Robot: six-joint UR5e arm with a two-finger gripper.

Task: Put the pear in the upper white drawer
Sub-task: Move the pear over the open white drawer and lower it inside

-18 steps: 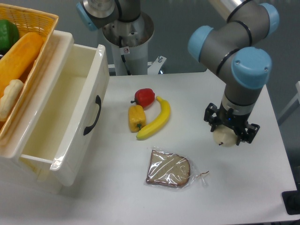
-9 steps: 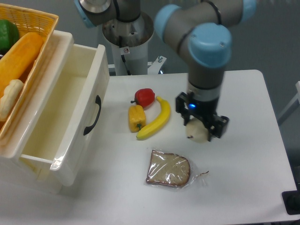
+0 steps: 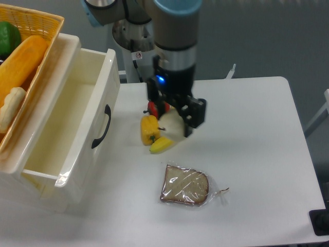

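From the fixed camera, the black two-finger pincer is clenched on the small pale cream-white rounded pear, which hangs between the fingers above the worktop, over the yellow banana. The large glossy white plastic drawer with the black curved handle lies to the pincer's left in the picture and stands open, its hollow facing up. The move ahead, as I judge it, is a carry leftward across the drawer's front panel, so the pear must ride high enough to clear that rim.

Directly under and beside the pear sit the yellow bell pepper and a red pepper, mostly hidden behind the pincer. A wrapped slice of bread lies nearer the camera, well apart. The woven orange wicker basket sits above the drawer's far side; the pear should not go there.
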